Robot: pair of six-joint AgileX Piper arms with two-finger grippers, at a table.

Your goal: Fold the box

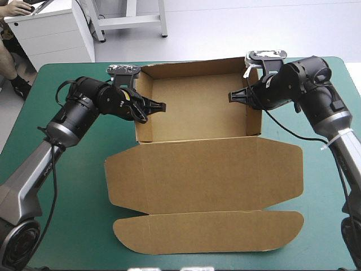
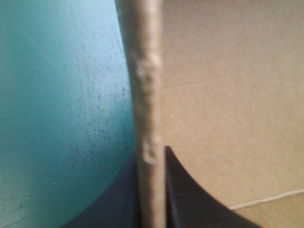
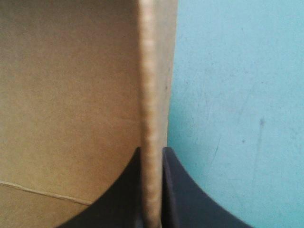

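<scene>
Left gripper clamped on box left wall; right gripper clamped on right wall; lid raised.

black arms with grey segments, curved black fingers

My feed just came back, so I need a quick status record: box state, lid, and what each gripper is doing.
box: brown box, open tray with walls raised
lid: lid raised off the teal-green cover, on the tray's near side
end flap: flap flat, nearer than the lid
left gripper: left gripper shut on the box, clamping the left wall
right gripper: right gripper shut on the box, clamping the right wall
finger placement: on each wall, one finger inside the tray and one outside
</scene>
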